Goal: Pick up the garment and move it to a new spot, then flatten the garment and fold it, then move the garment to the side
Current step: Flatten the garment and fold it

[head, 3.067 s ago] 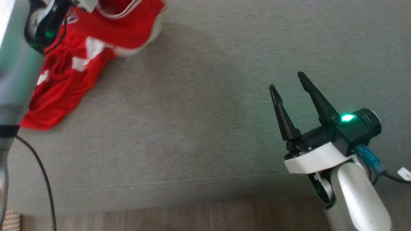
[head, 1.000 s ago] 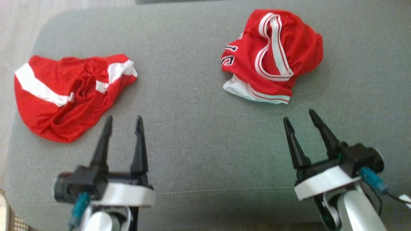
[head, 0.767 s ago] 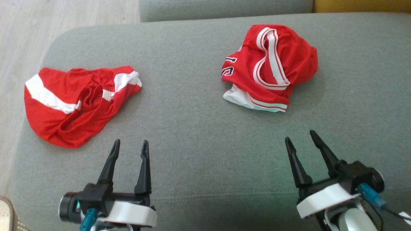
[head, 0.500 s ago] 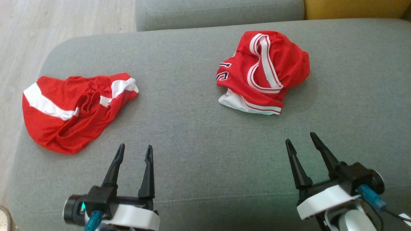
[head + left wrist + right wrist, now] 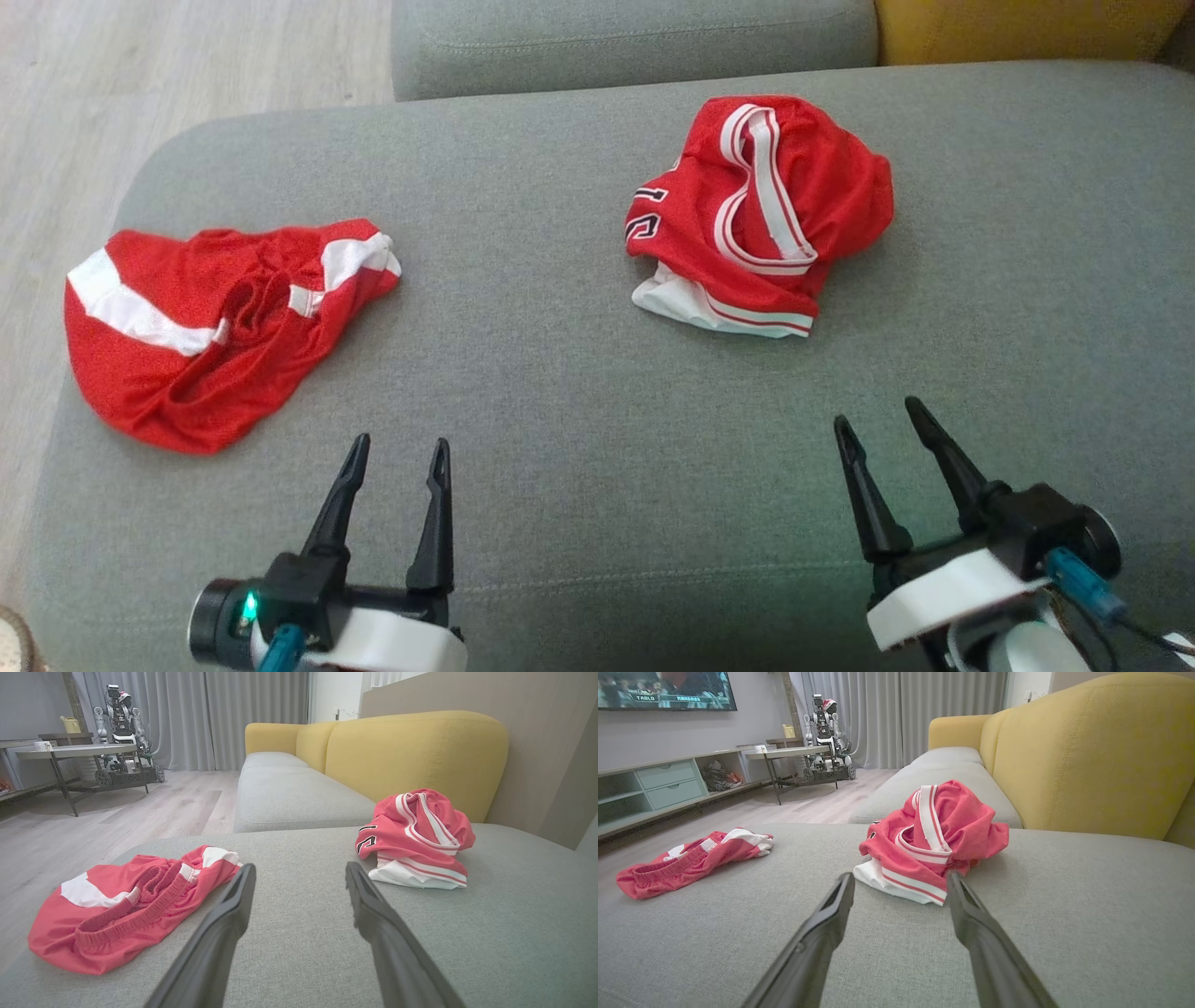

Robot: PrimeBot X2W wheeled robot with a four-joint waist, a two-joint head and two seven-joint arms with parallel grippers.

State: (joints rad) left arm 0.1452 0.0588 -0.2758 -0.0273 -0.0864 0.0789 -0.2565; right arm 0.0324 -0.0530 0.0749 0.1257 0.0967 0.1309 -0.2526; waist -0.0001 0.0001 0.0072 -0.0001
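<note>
- Left gripper (image 5: 400,441), right gripper (image 5: 877,411): both wide apart, empty, near edge of cushion (image 5: 560,401).
- Jersey (image 5: 761,210): crumpled, ahead of right gripper.
- Shorts (image 5: 215,327): crumpled, left edge.
- Step: flattening, apparently not begun.
- Next: reach forward, pinch a fold.

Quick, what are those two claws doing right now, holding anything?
Left gripper: open, holding nothing.
Right gripper: open, holding nothing.
</note>
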